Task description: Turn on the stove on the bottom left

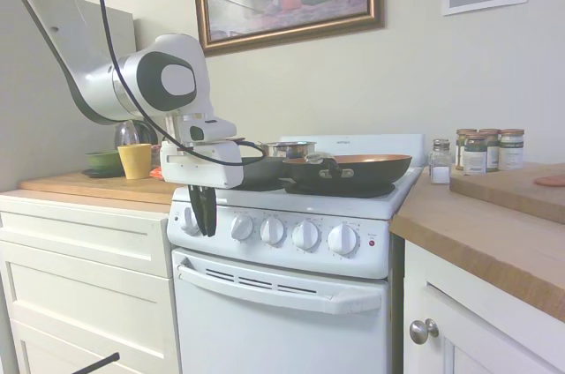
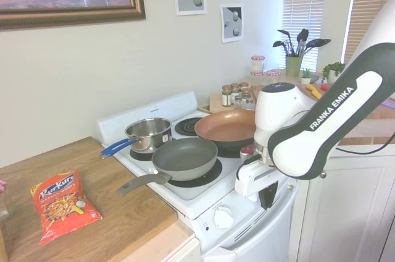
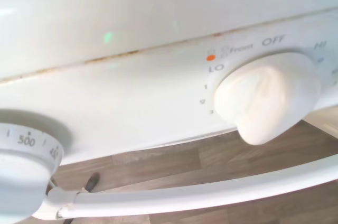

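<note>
The gripper [image 1: 205, 212] hung fingers-down at the stove [image 1: 291, 295] front, beside the leftmost knob [image 1: 189, 220]; it was closed

**Colours around the white range**

The narrow white enamel stove [image 1: 291, 303] carries round white knobs [image 1: 306, 235] and a small red light [image 1: 372, 242]. At centre frame sit a copper-orange frying pan [image 2: 227, 126], a grey-green skillet [image 2: 185, 157] and a blue-handled steel saucepan [image 2: 148, 133]. Lower left lies an orange-red snack bag [image 2: 62, 205]. A yellow cup [image 1: 135, 160] stands on the tan wooden counter [image 1: 88, 185].
</note>
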Robot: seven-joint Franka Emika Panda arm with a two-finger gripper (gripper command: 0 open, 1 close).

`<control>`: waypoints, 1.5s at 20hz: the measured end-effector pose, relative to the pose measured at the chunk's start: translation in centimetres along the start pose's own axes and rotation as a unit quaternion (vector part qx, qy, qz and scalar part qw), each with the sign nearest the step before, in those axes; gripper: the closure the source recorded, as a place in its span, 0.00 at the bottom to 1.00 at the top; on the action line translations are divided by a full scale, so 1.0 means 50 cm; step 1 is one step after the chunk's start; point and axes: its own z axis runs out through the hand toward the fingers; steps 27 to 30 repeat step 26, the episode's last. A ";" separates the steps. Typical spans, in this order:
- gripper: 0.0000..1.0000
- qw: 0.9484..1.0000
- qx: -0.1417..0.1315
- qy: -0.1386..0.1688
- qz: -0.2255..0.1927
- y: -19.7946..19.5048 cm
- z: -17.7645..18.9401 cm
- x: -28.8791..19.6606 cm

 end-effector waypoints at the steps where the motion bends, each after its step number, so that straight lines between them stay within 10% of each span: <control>1: 0.00 1.000 0.001 0.000 0.001 0.001 0.000 0.001; 30: 0.00 0.999 0.049 0.019 -0.005 0.064 -0.097 -0.005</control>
